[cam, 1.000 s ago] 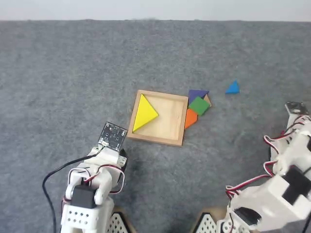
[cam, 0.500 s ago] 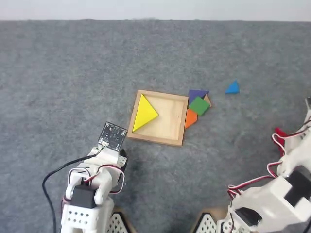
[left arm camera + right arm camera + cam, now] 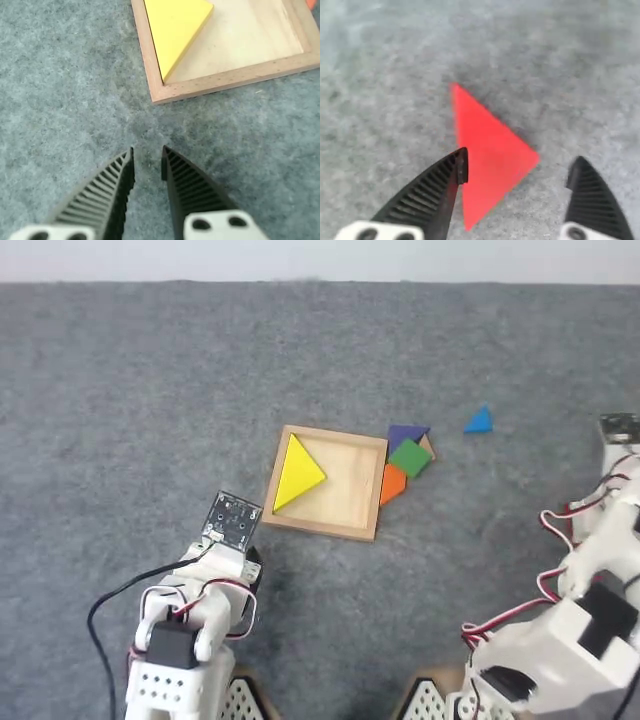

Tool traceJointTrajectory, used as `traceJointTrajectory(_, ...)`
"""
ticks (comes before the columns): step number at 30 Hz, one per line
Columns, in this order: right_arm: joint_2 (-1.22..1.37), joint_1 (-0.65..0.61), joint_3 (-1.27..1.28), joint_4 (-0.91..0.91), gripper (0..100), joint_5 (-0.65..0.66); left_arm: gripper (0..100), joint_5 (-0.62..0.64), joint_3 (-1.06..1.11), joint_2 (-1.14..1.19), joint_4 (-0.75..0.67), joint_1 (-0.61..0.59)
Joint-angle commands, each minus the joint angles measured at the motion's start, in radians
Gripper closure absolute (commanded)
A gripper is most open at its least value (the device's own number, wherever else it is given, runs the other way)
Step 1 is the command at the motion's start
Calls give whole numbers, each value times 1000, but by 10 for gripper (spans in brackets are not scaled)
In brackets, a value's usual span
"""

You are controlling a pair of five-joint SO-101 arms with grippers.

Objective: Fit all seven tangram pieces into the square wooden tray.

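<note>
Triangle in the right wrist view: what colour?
The triangle is red; the right wrist view shows it best.

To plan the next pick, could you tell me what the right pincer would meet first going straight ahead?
Most likely the red triangle, lying on the grey mat between the open jaws of the right pincer; depth is unclear.

There is one square wooden tray (image 3: pixel 322 526) and seven tangram pieces in all. One piece, the yellow triangle (image 3: pixel 296 473), lies inside the tray. Four sit in a cluster just right of it: a purple piece (image 3: pixel 405 432), a green square (image 3: pixel 410 458), an orange piece (image 3: pixel 392 483) and a pale sliver (image 3: pixel 428 446) too hidden to tell its shape. Two triangles lie singly on the grey mat, one blue triangle (image 3: pixel 479 421) farther right and one red triangle (image 3: pixel 490 150), and two arms stand at the near edge, the left arm (image 3: pixel 195 620) and the right arm (image 3: pixel 585 615).
</note>
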Motion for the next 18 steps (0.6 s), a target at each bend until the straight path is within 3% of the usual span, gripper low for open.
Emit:
traceJointTrajectory(1,-5,-33,-11,45,571,32,912,6,-7,-2,5,2)
traceJointTrajectory(5,-4,-35,-11,97,548,55,912,6,-7,-2,5,2)
traceJointTrajectory(11,136,-30,-21,8,548,15,912,6,-7,-2,5,2)
traceJointTrajectory(18,349,31,-218,2,548,-12,912,6,-7,-2,5,2)
